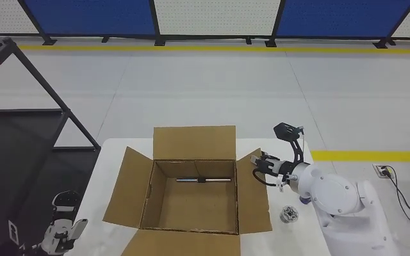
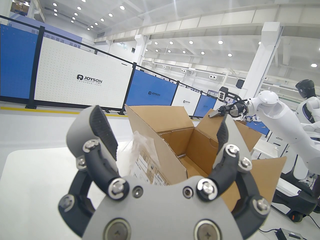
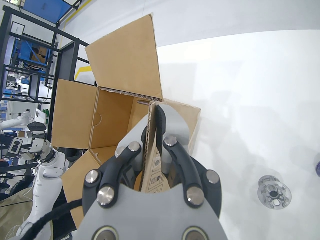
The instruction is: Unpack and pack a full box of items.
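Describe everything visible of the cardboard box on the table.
The cardboard box is brown corrugated board. It stands upright on the white table with its top open and all four flaps folded open. A half-round hand cut-out shows in one end wall, and printed symbols show on its outside. Inside, a slim silver rod with a black middle lies along the far wall on an otherwise bare floor. The right tool is closed on the edge of the right flap.

Box (image 1: pixel 192 211) mouth open, 4 flaps (image 1: pixel 195 142) splayed; rod (image 1: pixel 204 180) lies inside.
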Controlling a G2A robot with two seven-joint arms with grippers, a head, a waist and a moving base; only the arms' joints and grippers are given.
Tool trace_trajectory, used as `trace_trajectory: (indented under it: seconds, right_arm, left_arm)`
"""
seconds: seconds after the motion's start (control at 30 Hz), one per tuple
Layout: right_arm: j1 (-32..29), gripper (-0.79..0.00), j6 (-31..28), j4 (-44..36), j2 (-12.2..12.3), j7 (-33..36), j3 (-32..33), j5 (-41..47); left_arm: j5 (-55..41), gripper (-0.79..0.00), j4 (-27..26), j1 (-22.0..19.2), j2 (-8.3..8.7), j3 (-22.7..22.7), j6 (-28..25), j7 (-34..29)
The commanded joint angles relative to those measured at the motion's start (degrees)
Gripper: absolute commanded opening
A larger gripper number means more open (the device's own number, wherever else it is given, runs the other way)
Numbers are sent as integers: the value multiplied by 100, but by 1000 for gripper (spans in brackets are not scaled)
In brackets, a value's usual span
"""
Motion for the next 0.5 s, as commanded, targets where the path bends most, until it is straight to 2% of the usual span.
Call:
trace_trajectory:
  seconds: [0.0, 0.47]
  right_arm:
    - [-70, -785, -76, 8, -1, -201, 11, 60]
    - [-622, -785, -944, 117, 23, -1260, 210, 673]
  left_arm:
    - [-1, 0, 0, 0, 0, 0, -1, 0]
    - [-1, 0, 0, 0, 0, 0, -1, 0]
